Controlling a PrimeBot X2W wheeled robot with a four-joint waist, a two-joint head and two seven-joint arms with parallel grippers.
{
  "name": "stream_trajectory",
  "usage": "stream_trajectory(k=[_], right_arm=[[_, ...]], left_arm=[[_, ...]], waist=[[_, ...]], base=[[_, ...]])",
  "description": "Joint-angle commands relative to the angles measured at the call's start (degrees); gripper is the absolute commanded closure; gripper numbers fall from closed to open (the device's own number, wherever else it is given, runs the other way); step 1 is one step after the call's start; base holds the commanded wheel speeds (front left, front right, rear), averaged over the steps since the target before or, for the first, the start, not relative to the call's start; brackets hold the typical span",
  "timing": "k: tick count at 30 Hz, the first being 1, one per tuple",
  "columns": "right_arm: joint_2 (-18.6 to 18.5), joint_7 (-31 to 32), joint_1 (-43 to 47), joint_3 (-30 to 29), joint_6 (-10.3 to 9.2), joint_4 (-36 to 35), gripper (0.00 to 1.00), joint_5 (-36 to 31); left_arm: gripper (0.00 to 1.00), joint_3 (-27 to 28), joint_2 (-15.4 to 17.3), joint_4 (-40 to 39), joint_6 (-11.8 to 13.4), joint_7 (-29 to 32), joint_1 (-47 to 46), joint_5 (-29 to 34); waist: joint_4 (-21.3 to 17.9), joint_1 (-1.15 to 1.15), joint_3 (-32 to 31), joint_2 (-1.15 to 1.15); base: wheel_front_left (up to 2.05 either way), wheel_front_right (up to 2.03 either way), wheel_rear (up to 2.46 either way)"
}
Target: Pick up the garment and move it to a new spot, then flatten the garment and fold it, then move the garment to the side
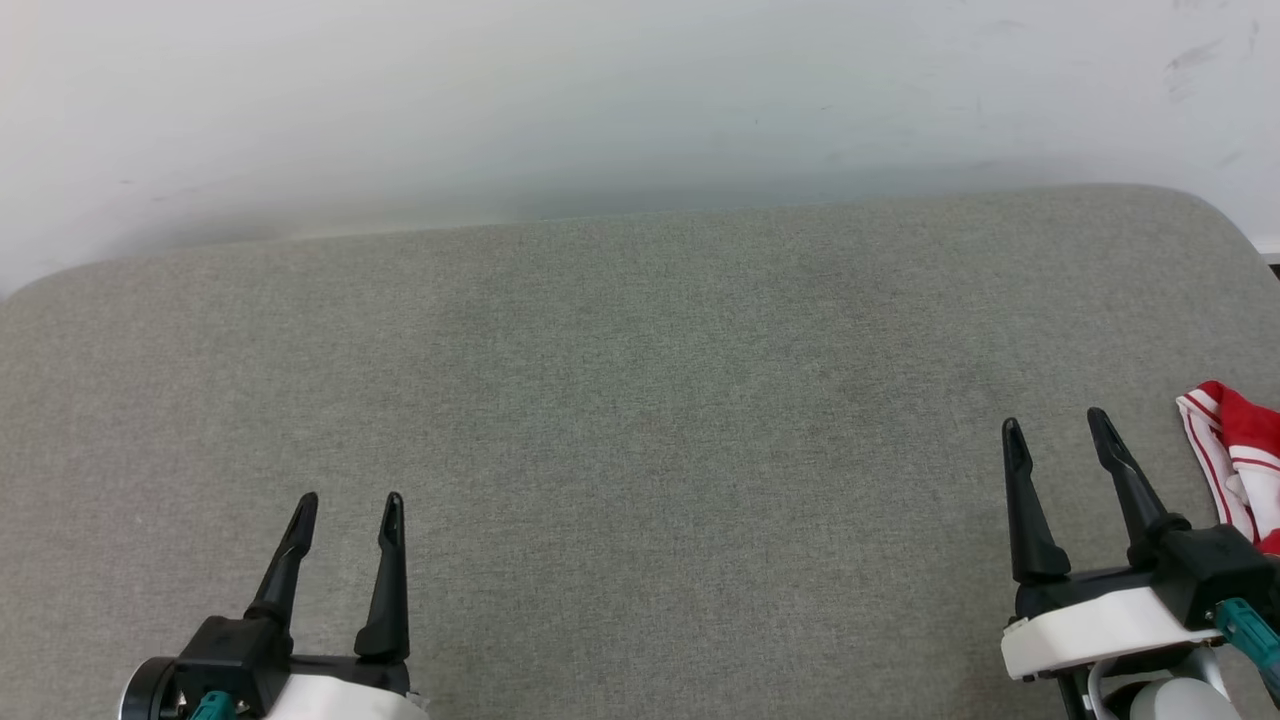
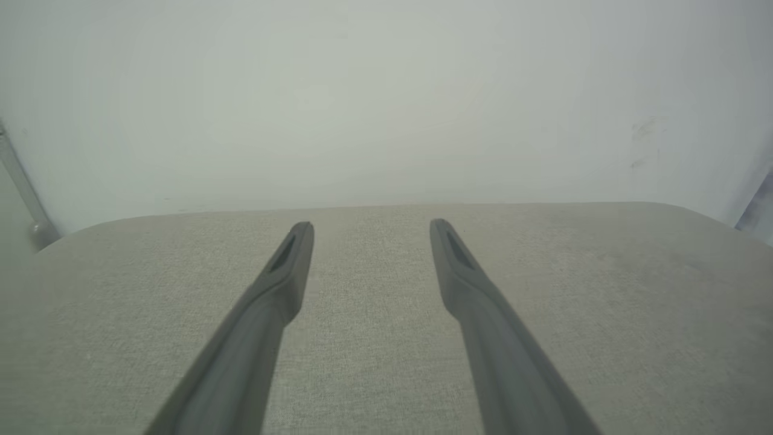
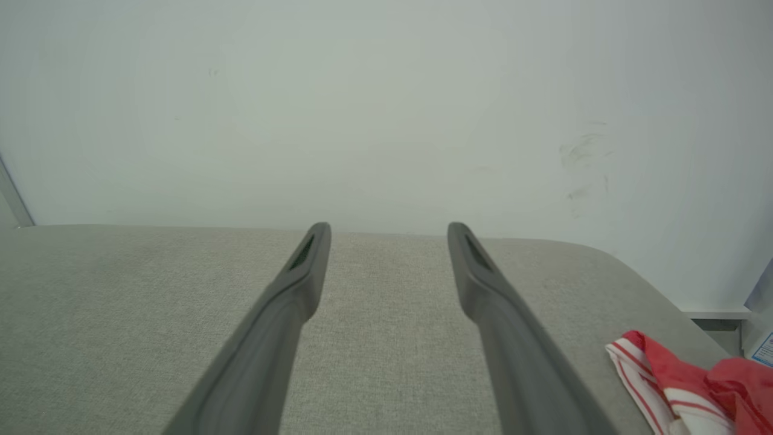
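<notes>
We find the left gripper [image 1: 350, 498] at the lower left of the head view and the right gripper [image 1: 1053, 420] at the lower right, fingers pointing up the frame over the grey padded worktop [image 1: 640, 400]. Both have their jaws spread wide with nothing between them. The wrist views confirm this, showing only bare fabric between the fingers. We judge this a neutral, ready posture that keeps the middle of the worktop unobstructed. The garment [image 1: 1245, 470] lies at the right edge of the head view, just beside the right gripper and apart from it. In the right wrist view it sits at the lower right [image 3: 682, 386]. Its red cloth and white striped trim look bunched. Most of it is cut off by the frame edge, so we cannot tell whether it is folded or merely heaped. Its place at the side would fit either a garment waiting to be picked up or one already set aside. The white wall [image 1: 600, 100] closes the top of the frame.
</notes>
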Motion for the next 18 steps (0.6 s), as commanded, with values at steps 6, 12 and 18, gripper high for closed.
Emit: stream_trajectory(k=[6, 12, 18], right_arm=[[0.3, -0.3, 0.4, 0.2, -0.04, 0.7, 0.0, 1.1], [0.3, -0.4, 0.2, 0.0, -0.04, 1.2, 0.0, 1.1], [0.0, 0.1, 0.8, 0.2, 0.0, 3.0, 1.0, 1.2]], left_arm=[[0.0, 1.7, -0.8, 0.1, 0.3, -0.1, -0.3, 0.5], [0.0, 2.1, -1.1, -0.1, 0.1, -0.1, -0.4, 0.5], [1.0, 1.9, -1.3, 2.0, 0.1, 0.2, 0.5, 0.6]], waist=[[0.0, 0.01, -0.1, 0.0], [-0.1, 0.01, 0.0, 0.0], [-0.2, 0.01, 0.0, 0.0]], base=[[0.0, 0.0, 0.0], [0.0, 0.0, 0.0], [0.0, 0.0, 0.0]])
